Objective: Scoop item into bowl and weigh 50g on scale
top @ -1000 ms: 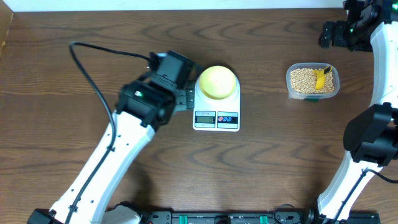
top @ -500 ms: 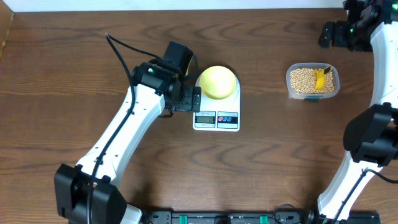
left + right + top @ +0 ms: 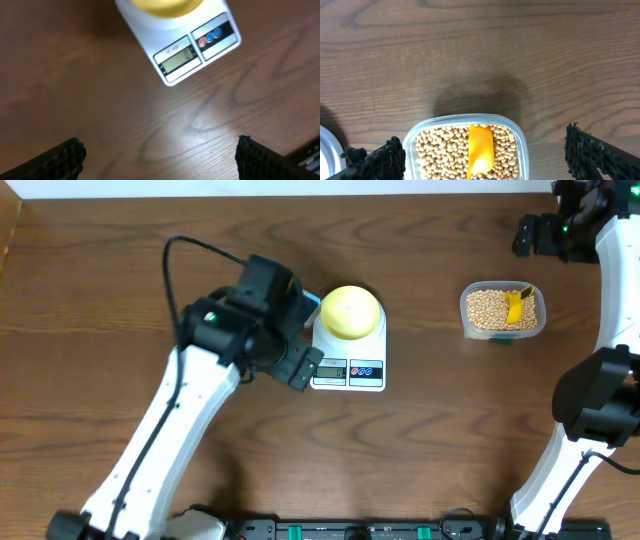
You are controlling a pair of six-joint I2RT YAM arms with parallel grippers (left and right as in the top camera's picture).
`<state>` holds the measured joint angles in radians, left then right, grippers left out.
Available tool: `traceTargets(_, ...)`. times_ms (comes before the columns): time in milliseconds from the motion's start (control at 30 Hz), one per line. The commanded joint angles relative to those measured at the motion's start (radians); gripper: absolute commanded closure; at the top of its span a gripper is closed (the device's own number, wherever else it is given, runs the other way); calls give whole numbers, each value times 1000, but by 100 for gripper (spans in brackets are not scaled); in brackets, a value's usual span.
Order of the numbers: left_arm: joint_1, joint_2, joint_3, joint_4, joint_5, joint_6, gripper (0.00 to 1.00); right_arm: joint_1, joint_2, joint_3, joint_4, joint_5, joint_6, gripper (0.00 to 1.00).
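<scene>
Ok so, L gripper: jaws standing wide apart, gripping nothing, hovering over bare wood.
L gripper pos: hovering high beside the front-left corner of the scale in overhead; not touching it.
L wrist view: scale lying ahead of the fingers, turned at an angle, w/ only the bowl's near edge showing at the top.
Scale: lying flat mid-table, grey LCD and three round btns facing the front edge; digits too small to read.
Bowl: pale yellow, sitting upright on the scale's back half; looking empty from above, tho hard to be sure.
R gripper: jaws also spreading wide, holding nothing.
R gripper pos: hanging near the far right corner, just beyond the container, apart from it.
Container: clear rounded-square tub, sitting on the right, well apart from the scale.
Beans: tan heap filling the tub; none showing on the table.
Scoop: bright yellow, lying in the beans toward the tub's right side, partly sinking in.
</scene>
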<state>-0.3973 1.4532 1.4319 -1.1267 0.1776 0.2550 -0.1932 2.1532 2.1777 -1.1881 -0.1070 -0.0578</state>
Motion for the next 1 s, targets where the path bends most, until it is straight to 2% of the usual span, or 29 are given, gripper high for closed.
traceTargets(0, 44, -26, -10, -17, 70, 220, 2, -4, 9, 11, -1, 3, 12, 1)
traceTargets(67, 50, -13, -41, -17, 72, 233, 2, -4, 9, 11, -1, 3, 12, 1)
traceTargets(167, 50, 14, -108, -9, 103, 348, 2, -4, 9, 11, -1, 3, 12, 1)
traceTargets(267, 50, 55, -149, 26, 115, 407, 2, -4, 9, 11, -1, 3, 12, 1)
traceTargets(367, 56, 76, -152, 33, 254, 645, 3, -4, 9, 11, -1, 3, 12, 1)
traceTargets(433, 69, 85, -152, 32, 255, 782, 2, -4, 9, 11, -1, 3, 12, 1)
traceTargets(867, 101, 112, -152, 132, 192, 816, 2, -4, 9, 11, -1, 3, 12, 1)
traceTargets(967, 101, 113, -152, 192, 197, 940, 2, -4, 9, 11, -1, 3, 12, 1)
